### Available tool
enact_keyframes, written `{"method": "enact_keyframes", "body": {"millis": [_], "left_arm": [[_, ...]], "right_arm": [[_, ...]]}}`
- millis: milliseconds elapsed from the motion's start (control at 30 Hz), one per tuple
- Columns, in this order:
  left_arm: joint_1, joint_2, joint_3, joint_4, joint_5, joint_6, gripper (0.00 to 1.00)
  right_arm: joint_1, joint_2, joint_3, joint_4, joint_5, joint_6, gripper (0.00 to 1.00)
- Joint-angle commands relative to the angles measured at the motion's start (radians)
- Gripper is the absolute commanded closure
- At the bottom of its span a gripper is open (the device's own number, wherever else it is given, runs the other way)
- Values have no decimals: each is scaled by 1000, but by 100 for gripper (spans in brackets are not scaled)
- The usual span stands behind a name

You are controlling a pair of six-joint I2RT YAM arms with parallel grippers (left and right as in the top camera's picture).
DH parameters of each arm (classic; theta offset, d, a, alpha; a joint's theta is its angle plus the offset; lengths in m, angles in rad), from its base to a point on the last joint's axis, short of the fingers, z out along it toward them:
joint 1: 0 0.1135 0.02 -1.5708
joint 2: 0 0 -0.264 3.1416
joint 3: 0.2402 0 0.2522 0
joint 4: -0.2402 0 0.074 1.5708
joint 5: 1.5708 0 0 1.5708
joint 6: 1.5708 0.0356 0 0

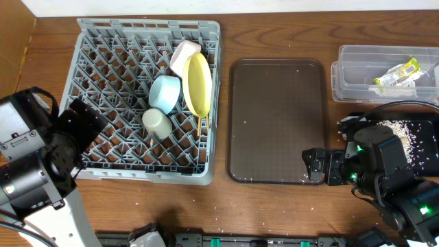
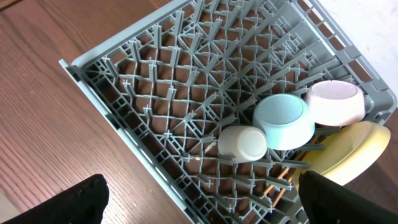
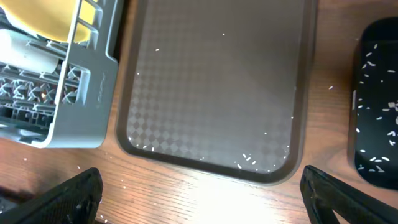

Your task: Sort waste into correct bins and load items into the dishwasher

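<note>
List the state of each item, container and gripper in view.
dish rack, loaded with dishes
pink bowl, tilted in rack
light blue bowl, tilted in rack
cup, on its side in rack
yellow plate, standing on edge
serving tray, only stray grains
clear tub, holds wrapper
black bin, holds rice scraps
left gripper, open, empty
right gripper, open, empty

Robot lab, kitchen-style bench
Two robot arms [image 1: 384, 171], grey plastic dish rack [image 1: 137, 176], dark brown serving tray [image 1: 274, 116] on wooden table [image 1: 274, 213].
</note>
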Motion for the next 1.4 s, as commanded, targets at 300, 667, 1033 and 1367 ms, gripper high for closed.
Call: {"method": "enact_keyframes", "body": {"millis": [300, 667, 1033, 1367], "left_arm": [[4, -1, 6, 0, -9, 5, 2], [5, -1, 6, 0, -9, 5, 2], [4, -1, 6, 0, -9, 5, 2], [5, -1, 6, 0, -9, 5, 2]], "right_arm": [[16, -8, -86, 50, 38, -57, 1], [-23, -283, -535, 612, -13, -89, 1], [-102, -601, -817, 903, -19, -90, 1], [-134, -671, -924, 1089, -24, -196, 1]]}}
